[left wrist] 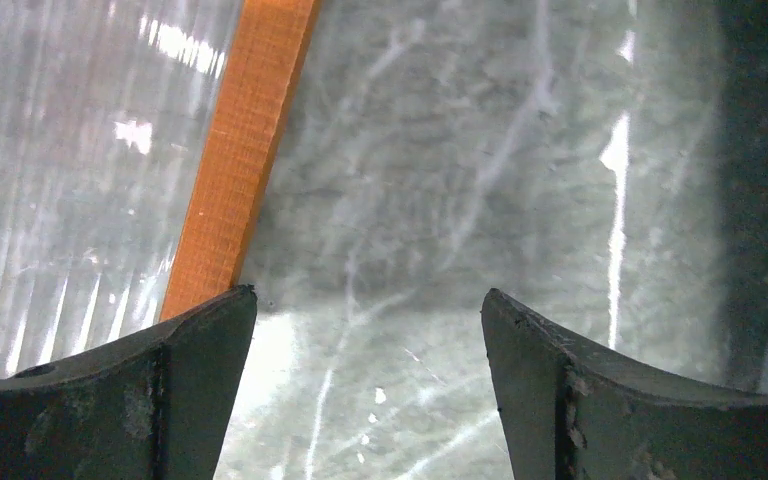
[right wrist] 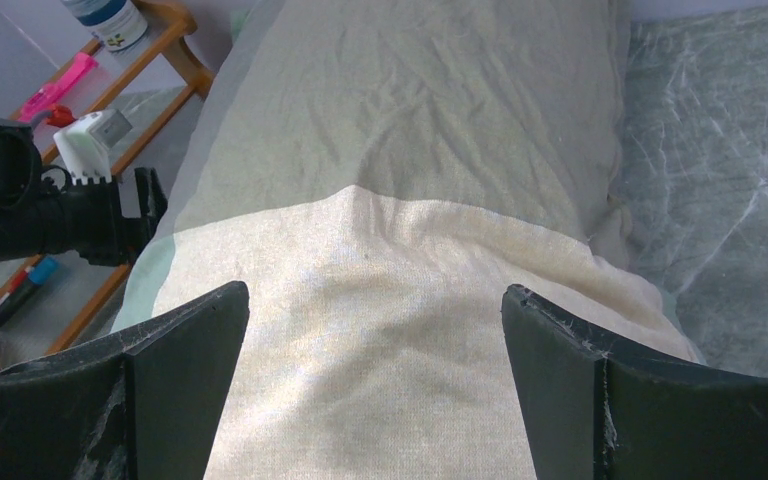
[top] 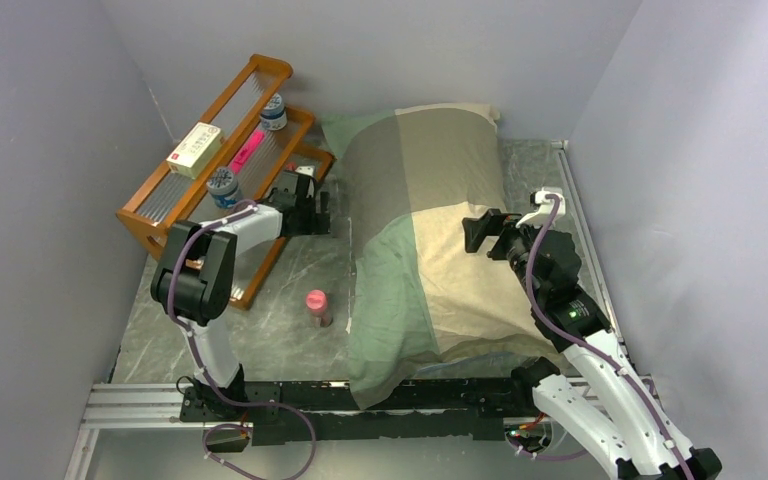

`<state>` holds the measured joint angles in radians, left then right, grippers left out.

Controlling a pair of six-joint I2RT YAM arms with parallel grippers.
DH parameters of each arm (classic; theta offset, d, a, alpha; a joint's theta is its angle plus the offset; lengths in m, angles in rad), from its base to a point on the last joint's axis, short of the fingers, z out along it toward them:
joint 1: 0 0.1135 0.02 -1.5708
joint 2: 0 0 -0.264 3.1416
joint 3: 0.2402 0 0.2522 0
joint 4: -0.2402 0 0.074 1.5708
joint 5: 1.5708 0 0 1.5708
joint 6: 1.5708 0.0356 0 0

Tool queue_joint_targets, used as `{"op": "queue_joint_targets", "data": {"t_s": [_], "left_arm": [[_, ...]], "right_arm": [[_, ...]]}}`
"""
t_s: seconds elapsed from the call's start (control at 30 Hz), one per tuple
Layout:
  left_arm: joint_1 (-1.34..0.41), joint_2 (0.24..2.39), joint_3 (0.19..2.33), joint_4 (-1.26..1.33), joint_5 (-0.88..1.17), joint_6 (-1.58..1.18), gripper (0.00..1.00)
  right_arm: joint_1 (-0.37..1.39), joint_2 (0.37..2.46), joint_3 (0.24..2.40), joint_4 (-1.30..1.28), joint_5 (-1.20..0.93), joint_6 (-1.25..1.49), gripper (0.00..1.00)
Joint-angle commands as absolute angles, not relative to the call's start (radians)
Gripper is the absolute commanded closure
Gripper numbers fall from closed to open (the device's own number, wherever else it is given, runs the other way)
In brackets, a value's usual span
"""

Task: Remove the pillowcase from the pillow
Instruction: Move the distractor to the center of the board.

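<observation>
Left end effector [left wrist: 368, 295] and right end effector [right wrist: 375, 290] both apart; pillow hidden inside checked pillowcase [top: 430, 230].

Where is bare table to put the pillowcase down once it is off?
Bare table lies between the rack and the pillowcase, around the pink bottle. A narrow strip runs between pillowcase and right wall. The rack is crowded.
</observation>
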<state>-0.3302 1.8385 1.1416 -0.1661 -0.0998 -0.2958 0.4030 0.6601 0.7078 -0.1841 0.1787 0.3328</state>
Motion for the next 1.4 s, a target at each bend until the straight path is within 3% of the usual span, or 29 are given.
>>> {"op": "queue_joint_targets", "data": {"t_s": [0.0,0.3,0.7,1.3,1.37], "left_arm": [[-0.264,1.867,1.195,-0.179,-0.201,-0.283,0.1],[-0.228,1.864,1.251,-0.223,-0.137,-0.27,0.12],[-0.331,1.497,1.17,-0.298,0.124,-0.264,0.1],[-0.805,0.938,0.915,-0.625,0.178,-0.427,0.1],[-0.84,0.917,0.879,-0.639,0.202,-0.456,0.04]], "right_arm": [[0.413,0.658,0.718,-0.171,0.196,0.315,0.0],[0.418,0.653,0.724,-0.186,0.189,0.308,0.0],[0.418,0.668,0.738,-0.19,0.156,0.304,0.0],[0.434,0.677,0.733,-0.188,0.16,0.308,0.0],[0.436,0.679,0.734,-0.187,0.162,0.308,0.0]]}}
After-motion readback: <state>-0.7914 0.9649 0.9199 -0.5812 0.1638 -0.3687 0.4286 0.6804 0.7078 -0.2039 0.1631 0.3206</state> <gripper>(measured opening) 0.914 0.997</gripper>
